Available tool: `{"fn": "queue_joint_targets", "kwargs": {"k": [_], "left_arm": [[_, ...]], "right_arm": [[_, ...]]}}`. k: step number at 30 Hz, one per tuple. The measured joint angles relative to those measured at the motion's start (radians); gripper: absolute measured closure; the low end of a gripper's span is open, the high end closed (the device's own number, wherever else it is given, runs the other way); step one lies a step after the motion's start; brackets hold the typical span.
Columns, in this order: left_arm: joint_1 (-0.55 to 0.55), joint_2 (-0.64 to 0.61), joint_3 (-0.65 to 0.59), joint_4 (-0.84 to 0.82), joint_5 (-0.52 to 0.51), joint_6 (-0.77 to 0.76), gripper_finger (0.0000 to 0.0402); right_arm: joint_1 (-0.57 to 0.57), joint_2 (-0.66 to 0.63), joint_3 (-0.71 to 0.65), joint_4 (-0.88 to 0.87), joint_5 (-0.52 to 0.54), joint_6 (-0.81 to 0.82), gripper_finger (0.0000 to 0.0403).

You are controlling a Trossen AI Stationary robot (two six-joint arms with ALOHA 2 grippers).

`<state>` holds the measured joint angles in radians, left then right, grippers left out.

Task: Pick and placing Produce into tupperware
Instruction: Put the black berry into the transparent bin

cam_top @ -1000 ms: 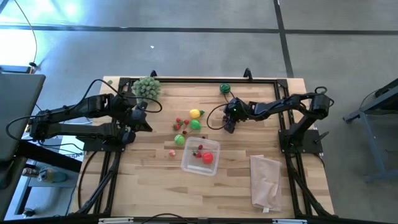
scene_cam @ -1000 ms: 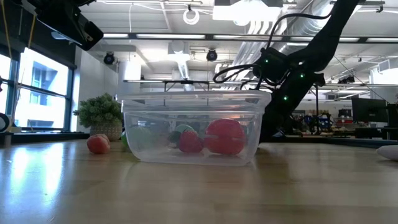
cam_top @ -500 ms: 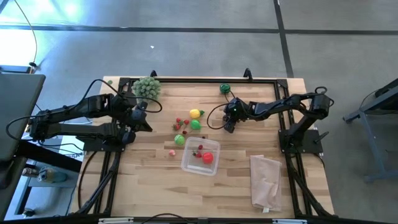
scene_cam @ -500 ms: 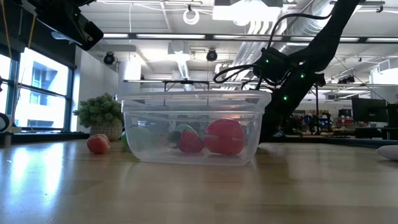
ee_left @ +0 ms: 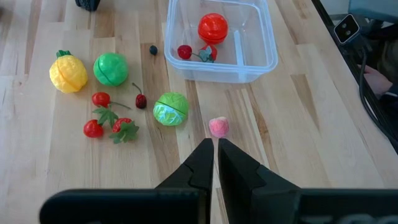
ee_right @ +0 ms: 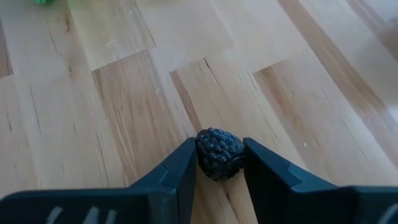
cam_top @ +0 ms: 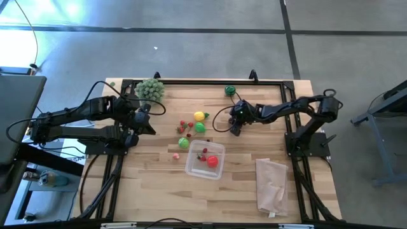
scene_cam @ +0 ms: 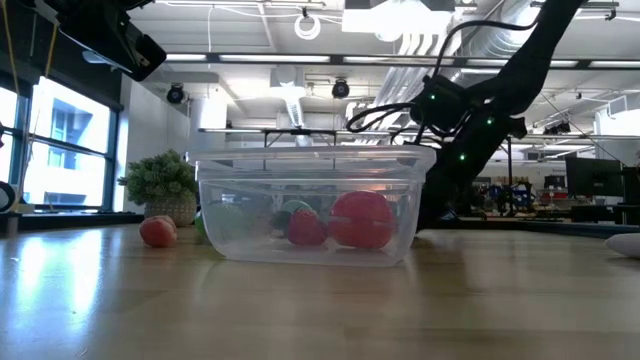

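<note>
The tupperware (cam_top: 205, 159) sat mid-table, holding a red ball and two small pieces. About ten produce items (ee_left: 171, 108) remained outside. The right gripper (ee_right: 219, 163) clamped a dark berry (ee_right: 219, 153) (left gripper (ee_left: 215, 149) closed, empty).

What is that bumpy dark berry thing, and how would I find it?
Start at the clear tupperware mid-table, then look just past its far right corner to the right hand. Between its fingers sits the blackberry, just off the wood. It is the only dark, knobbly fruit; the others are mostly smooth and bright.
</note>
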<state>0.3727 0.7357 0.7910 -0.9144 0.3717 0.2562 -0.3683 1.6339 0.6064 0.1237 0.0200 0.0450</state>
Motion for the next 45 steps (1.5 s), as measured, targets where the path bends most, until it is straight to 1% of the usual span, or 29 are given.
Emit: {"fn": "queue_joint_targets", "kwargs": {"k": [7,16,20,23,26,28,32,34,40,45], "left_arm": [[0.000,0.000,0.000,0.000,0.000,0.000,0.0387],[0.000,0.000,0.000,0.000,0.000,0.000,0.0387],[0.000,0.000,0.000,0.000,0.000,0.000,0.0387],[0.000,0.000,0.000,0.000,0.000,0.000,0.0387],[0.000,0.000,0.000,0.000,0.000,0.000,0.0387],[0.000,0.000,0.000,0.000,0.000,0.000,0.0387],[0.000,0.000,0.000,0.000,0.000,0.000,0.0387],[0.000,0.000,0.000,0.000,0.000,0.000,0.0387],[0.000,0.000,0.000,0.000,0.000,0.000,0.0387],[0.000,0.000,0.000,0.000,0.000,0.000,0.0387]], "right_arm": [[0.002,-0.020,0.009,0.000,-0.003,0.000,0.0296],[0.017,-0.123,0.109,-0.033,-0.046,-0.041,0.0296],[0.064,-0.183,0.179,-0.031,-0.136,-0.090,0.0296],[0.124,-0.205,0.249,-0.030,-0.205,-0.113,0.0296],[0.203,-0.206,0.326,-0.044,-0.224,-0.136,0.0295],[0.257,-0.194,0.381,-0.082,-0.207,-0.153,0.0295],[0.362,-0.159,0.454,-0.197,-0.076,-0.156,0.0295],[0.403,-0.134,0.461,-0.219,-0.039,-0.133,0.0295],[0.486,-0.012,0.459,-0.228,0.009,-0.027,0.0295],[0.517,0.092,0.459,-0.218,0.029,0.025,0.0295]]}}
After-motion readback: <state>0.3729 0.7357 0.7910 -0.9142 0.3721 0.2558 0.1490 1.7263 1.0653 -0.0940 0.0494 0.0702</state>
